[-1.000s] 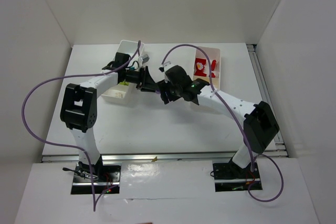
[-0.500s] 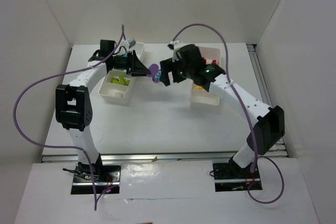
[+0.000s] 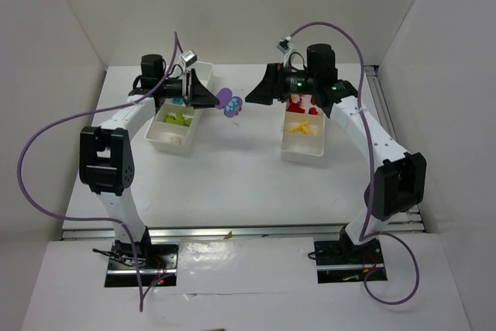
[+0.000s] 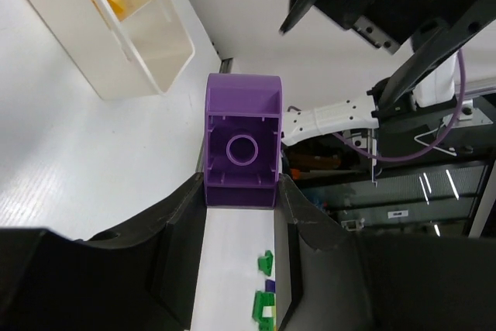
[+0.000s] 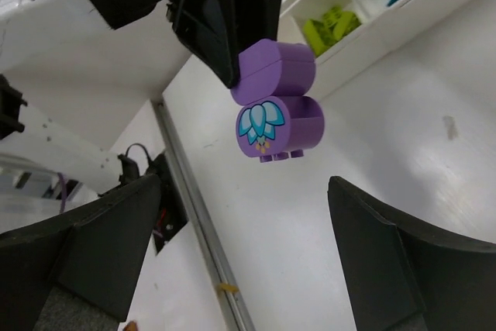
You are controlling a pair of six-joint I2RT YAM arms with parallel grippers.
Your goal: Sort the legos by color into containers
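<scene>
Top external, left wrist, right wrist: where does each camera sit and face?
Top external: above and behind the bases, looking down on the table; both arms show.
Left wrist: on the left arm, facing right along its shut jaws holding the purple piece, toward the yellow-brick tray.
Right wrist: on the right arm, facing left between its open jaws toward the green-brick tray.
All three share the purple piece.

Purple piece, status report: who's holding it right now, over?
Left gripper shut on purple piece, held in the air between left tray and right tray. Right gripper open, facing it, not touching. Nothing between them.
</scene>
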